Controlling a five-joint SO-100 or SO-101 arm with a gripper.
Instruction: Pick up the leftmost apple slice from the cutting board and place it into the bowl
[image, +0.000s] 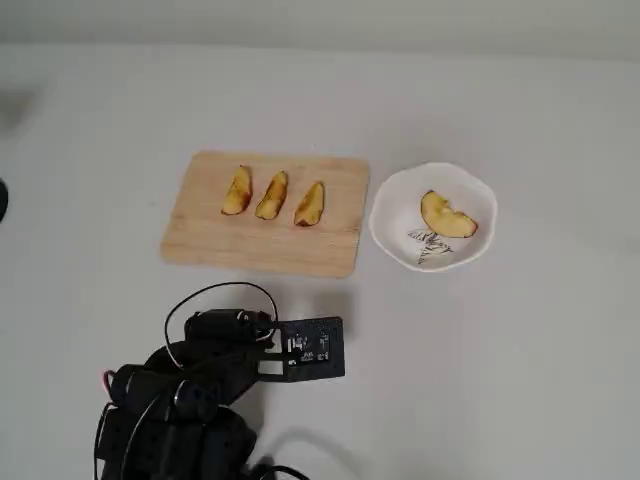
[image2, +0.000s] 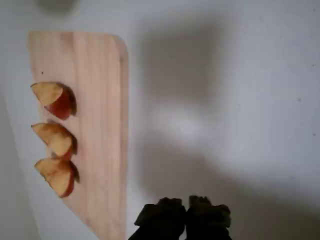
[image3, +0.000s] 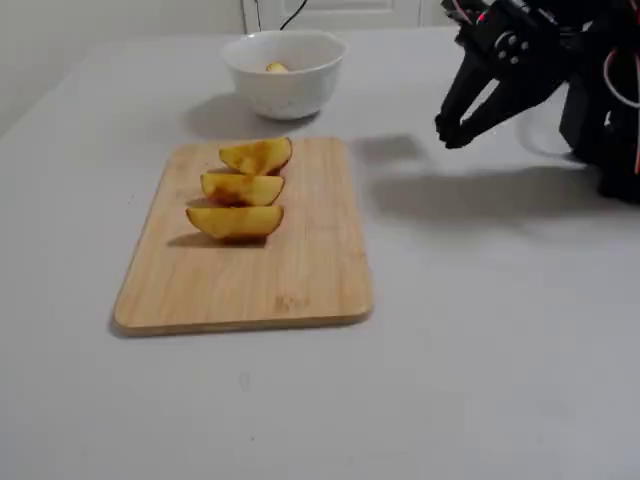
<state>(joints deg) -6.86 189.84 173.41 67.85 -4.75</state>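
The broad apple wedge (image: 447, 217), yellow-orange with a red skin edge, lies inside the white scalloped bowl (image: 390, 205). In the fixed view only a bit of it (image3: 276, 67) shows over the bowl's rim (image3: 285, 45). The wooden cutting board (image: 215, 235) holds three slimmer yellow slices (image: 272, 195) in a row. They also show in the wrist view (image2: 55, 140) and in the fixed view (image3: 240, 188). My gripper (image2: 186, 207) is shut and empty. It hangs above the bare table beside the board, well away from the bowl (image3: 450, 130).
My arm (image: 180, 400) with its black cables and the wrist camera plate (image: 310, 350) sits at the near edge of the table, below the board in the overhead view. The table (image: 540, 350) is plain grey-white.
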